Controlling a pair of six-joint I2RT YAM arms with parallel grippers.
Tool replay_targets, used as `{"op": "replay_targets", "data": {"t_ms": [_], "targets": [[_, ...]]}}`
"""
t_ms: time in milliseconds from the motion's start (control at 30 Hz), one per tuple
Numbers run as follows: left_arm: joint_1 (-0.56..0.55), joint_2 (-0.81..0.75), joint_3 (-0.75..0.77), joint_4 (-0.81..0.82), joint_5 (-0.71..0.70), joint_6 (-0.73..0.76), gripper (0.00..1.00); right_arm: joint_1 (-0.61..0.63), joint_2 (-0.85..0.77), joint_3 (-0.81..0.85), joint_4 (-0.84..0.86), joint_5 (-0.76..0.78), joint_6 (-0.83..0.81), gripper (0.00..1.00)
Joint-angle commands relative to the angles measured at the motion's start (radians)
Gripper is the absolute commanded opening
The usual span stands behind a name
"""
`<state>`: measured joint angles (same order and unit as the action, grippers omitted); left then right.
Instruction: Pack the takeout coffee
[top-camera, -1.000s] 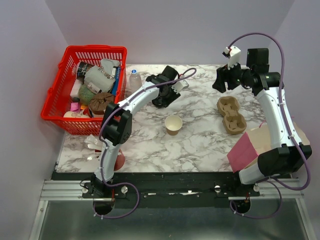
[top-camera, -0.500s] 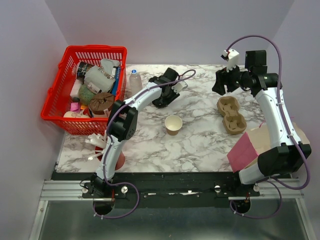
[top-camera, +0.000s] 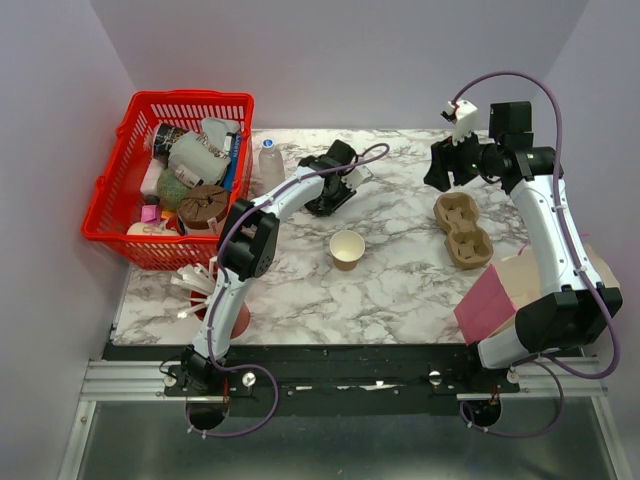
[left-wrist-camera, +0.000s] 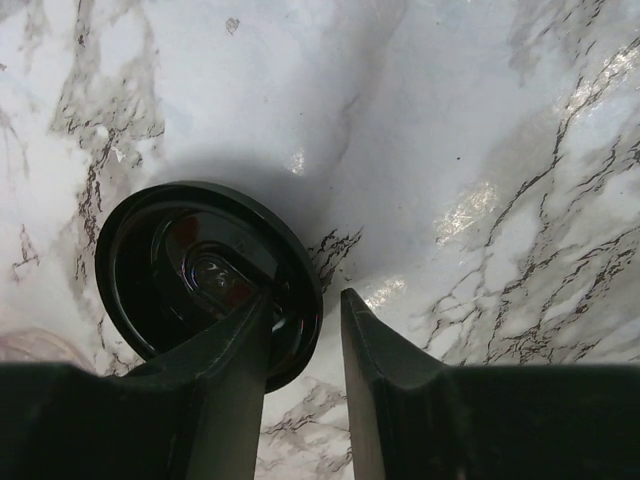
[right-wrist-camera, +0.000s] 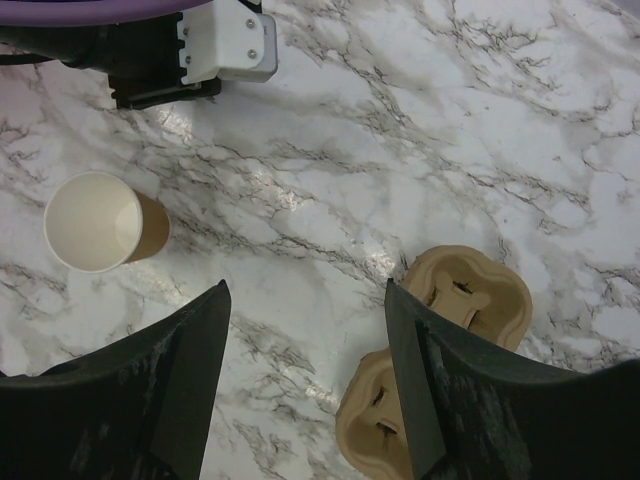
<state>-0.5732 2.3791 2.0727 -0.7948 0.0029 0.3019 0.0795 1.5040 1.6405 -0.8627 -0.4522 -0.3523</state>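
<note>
Cup (top-camera: 347, 247): thin paper, light, prob. crushes easily; hold low on wall, gently. Upright, empty, no lid on, mid table (top-camera: 400, 290). Lid (left-wrist-camera: 150, 260): stiff, slick plastic, flat on table beyond cup; best taken at rim. L claw (left-wrist-camera: 305, 300): fingers apart, astride lid rim, not clamped. R claw (right-wrist-camera: 305, 290): fingers wide apart, nothing between. Carrier (top-camera: 463, 232), right of cup: wells empty. Basket (top-camera: 190, 96), far left of cup: crammed w/ mixed goods. Red cup (top-camera: 240, 322), near left of cup: white sticks
</note>
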Motion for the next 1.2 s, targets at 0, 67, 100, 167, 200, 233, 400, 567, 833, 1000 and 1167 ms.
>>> {"op": "replay_targets", "data": {"t_ms": [0,67,100,167,200,233,400,567,833,1000,1167], "targets": [[0.003,0.015,0.02,-0.007,-0.027,-0.006,0.38,0.006,-0.002,-0.011,-0.002,0.007,-0.004,0.71],[0.001,0.017,0.021,-0.004,-0.037,-0.007,0.37,0.005,-0.005,-0.015,0.004,0.007,-0.002,0.71],[0.001,0.019,0.02,-0.004,-0.041,-0.004,0.35,0.005,-0.01,-0.021,0.004,0.007,-0.002,0.71],[0.003,0.023,0.02,-0.004,-0.053,0.002,0.33,0.005,-0.01,-0.025,0.008,0.004,-0.001,0.71],[0.003,0.022,0.02,-0.004,-0.057,0.002,0.3,0.005,-0.013,-0.027,0.007,0.004,-0.001,0.71],[0.001,0.025,0.02,-0.006,-0.06,0.003,0.29,0.005,-0.013,-0.027,0.01,0.001,-0.001,0.71],[0.003,0.019,0.021,-0.023,-0.055,0.006,0.16,0.006,-0.019,-0.027,0.014,0.003,-0.001,0.71],[-0.004,-0.046,0.035,-0.052,-0.006,-0.027,0.12,0.006,-0.028,-0.027,0.013,-0.006,-0.004,0.71],[-0.017,-0.247,0.06,-0.123,0.285,-0.125,0.1,0.006,-0.036,-0.008,0.005,-0.036,-0.017,0.7],[-0.008,-0.469,-0.144,0.052,0.624,-0.22,0.09,0.005,-0.059,-0.028,0.016,-0.126,-0.01,0.7],[-0.007,-0.667,-0.466,0.429,0.914,-0.421,0.1,0.003,-0.186,-0.227,0.19,-0.293,0.077,0.7]]}}
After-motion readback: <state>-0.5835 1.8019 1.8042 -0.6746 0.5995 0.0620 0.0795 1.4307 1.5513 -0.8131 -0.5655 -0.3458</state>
